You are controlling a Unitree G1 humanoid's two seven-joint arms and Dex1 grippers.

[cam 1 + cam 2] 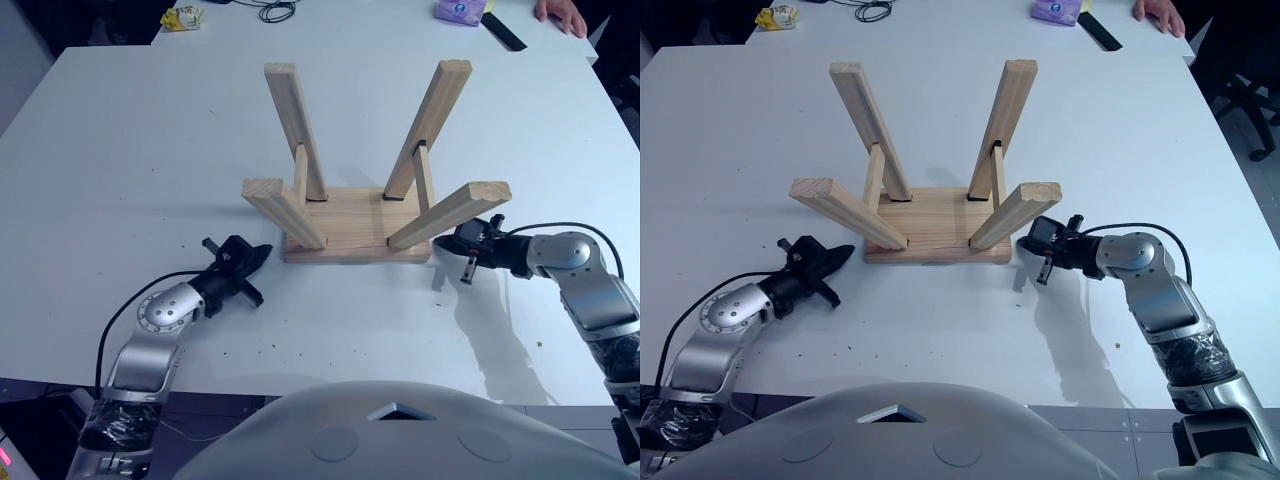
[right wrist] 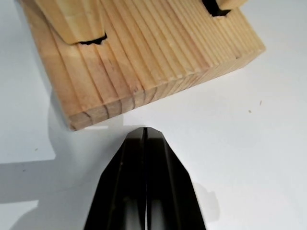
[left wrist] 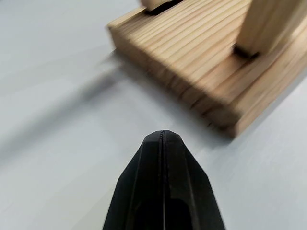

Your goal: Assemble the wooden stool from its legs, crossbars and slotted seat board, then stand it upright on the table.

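Observation:
The wooden stool lies upside down on the white table, its slotted seat board flat and its legs pointing up and splaying outward. Crossbars join the legs on each side. My left gripper is shut and empty, low over the table, a short way off the board's front left corner. At the front right corner, under the front right leg, my right gripper is also shut and empty, its tip just off the board's edge.
Along the table's far edge lie a yellow packet, cables, a purple packet and a black bar, with a person's hand resting there. Bare tabletop surrounds the stool on all sides.

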